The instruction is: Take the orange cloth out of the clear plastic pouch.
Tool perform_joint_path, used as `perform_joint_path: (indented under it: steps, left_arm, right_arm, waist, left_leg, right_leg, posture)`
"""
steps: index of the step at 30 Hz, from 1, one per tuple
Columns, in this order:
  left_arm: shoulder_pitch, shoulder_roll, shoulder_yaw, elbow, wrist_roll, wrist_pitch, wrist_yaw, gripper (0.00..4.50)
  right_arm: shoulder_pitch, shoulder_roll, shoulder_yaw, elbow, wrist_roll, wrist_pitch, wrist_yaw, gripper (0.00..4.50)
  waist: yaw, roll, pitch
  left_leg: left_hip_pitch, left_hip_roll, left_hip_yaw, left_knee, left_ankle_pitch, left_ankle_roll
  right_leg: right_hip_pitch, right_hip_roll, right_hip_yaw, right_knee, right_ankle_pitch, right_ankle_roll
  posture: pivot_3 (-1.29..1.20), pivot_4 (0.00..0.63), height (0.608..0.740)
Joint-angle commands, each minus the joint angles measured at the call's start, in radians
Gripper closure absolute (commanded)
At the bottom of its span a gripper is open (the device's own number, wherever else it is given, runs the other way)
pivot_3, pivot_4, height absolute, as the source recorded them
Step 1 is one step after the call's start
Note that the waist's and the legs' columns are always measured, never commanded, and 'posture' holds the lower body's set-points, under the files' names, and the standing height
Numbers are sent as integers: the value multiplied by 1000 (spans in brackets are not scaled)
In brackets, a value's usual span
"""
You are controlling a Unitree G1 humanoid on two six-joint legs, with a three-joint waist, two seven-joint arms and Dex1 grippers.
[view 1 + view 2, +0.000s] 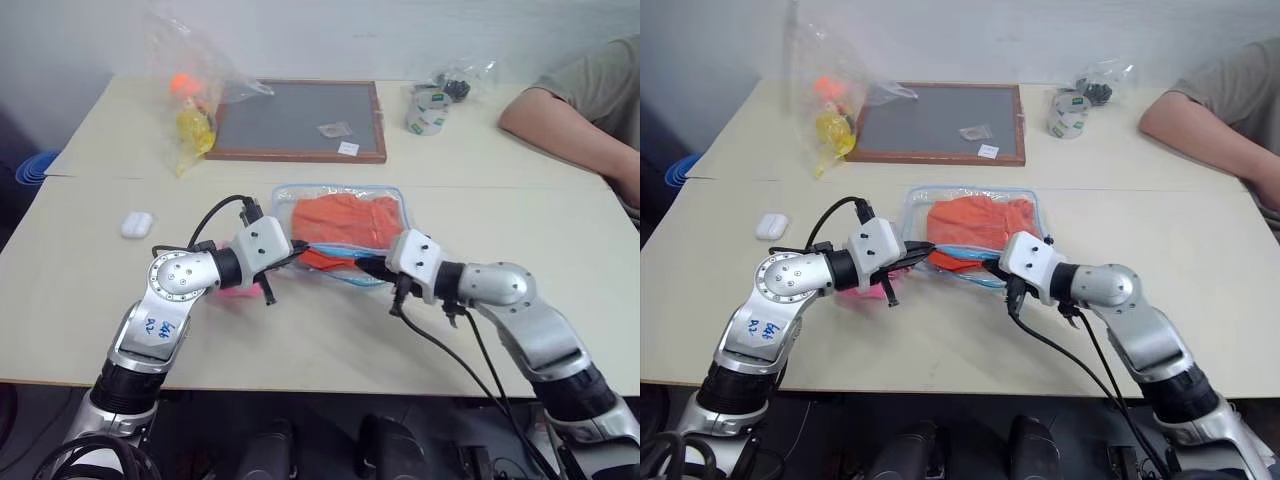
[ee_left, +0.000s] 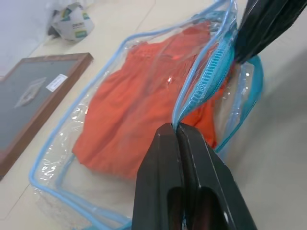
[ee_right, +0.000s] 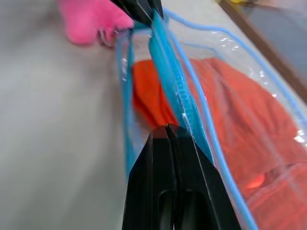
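The clear plastic pouch (image 1: 388,200) lies flat mid-table, edged in light blue zipper tape, with the orange cloth (image 1: 345,222) inside it. Its near edge is lifted by my left gripper. My left gripper (image 2: 176,129) is shut on the blue zipper edging (image 2: 211,76) at the pouch's left end. My right gripper (image 3: 167,127) is shut but empty beside the same edging further right, and its black fingers (image 2: 264,24) show in the left wrist view. The cloth (image 2: 134,110) shows wrinkled through the plastic. A pink plush charm (image 3: 91,19) lies on the table beside the pouch, near my left gripper.
A crinkly clear bag (image 1: 195,100) with orange and yellow items stands at the back left beside a framed grey board (image 1: 300,120). A tape roll (image 1: 427,108) sits behind the pouch. A small white case (image 1: 136,223) lies left. A person's arm (image 1: 570,125) rests at the back right.
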State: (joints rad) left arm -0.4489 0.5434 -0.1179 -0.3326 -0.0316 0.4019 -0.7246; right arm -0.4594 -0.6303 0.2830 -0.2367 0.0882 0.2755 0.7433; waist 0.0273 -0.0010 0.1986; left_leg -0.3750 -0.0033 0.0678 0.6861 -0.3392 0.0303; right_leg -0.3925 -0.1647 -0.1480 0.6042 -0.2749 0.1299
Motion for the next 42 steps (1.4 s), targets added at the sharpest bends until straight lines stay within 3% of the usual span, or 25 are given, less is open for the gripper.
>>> perform_joint_path:
  steps: [1,4,11,21,28,32,35,42]
  left_arm:
    - [-14,-12,10,-52,-11,12,25,4500]
    - [-34,-24,12,-59,-15,34,37,4500]
    - [-41,-27,5,-86,-23,57,37,4500]
    - [-73,-42,0,-94,-26,91,50,4500]
    - [-103,-61,2,-86,-29,113,70,4500]
    - [-101,-63,0,-90,-30,120,75,4500]
    - [-96,-62,3,-92,-34,126,79,4500]
    - [-103,-107,43,-65,-82,198,126,4500]
  right_arm:
    - [-12,-5,38,59,-131,-142,-29,4211]
    - [-15,-5,54,127,-217,-230,-55,3617]
    - [-59,57,63,225,-369,-298,-164,1188]
    - [-135,74,161,357,-592,-473,-213,1188]
    - [-264,177,229,611,-757,-478,-353,1188]
    - [-316,239,221,752,-757,-453,-405,1188]
    - [-317,261,210,778,-722,-453,-382,1752]
    - [-205,230,158,596,-575,-425,-195,4130]
  waist:
    - [-2,0,0]
    - [-4,0,0]
    - [-10,0,0]
    - [-13,0,0]
    - [-31,0,0]
    - [-32,0,0]
    - [-31,-1,-1]
    - [-28,-1,-1]
  left_leg:
    - [0,0,0,0,0,0]
    - [0,0,0,0,0,0]
    - [0,1,0,0,0,0]
    - [0,1,0,0,0,0]
    - [1,1,0,0,1,-1]
    - [3,2,0,0,1,-2]
    - [4,1,-1,0,1,-2]
    - [3,1,-2,0,1,-2]
  right_leg:
    - [0,0,0,0,0,0]
    - [0,0,0,0,0,0]
    - [0,1,0,0,0,0]
    - [0,1,0,0,0,0]
    - [0,1,0,1,0,0]
    - [1,1,0,2,0,-1]
    - [3,1,1,2,0,-1]
    - [3,1,1,2,0,-1]
  posture:
    - [0,150,740]
    - [0,150,740]
    - [0,150,740]
    - [0,150,740]
    - [0,150,740]
    - [0,150,740]
    - [0,150,740]
    - [0,150,740]
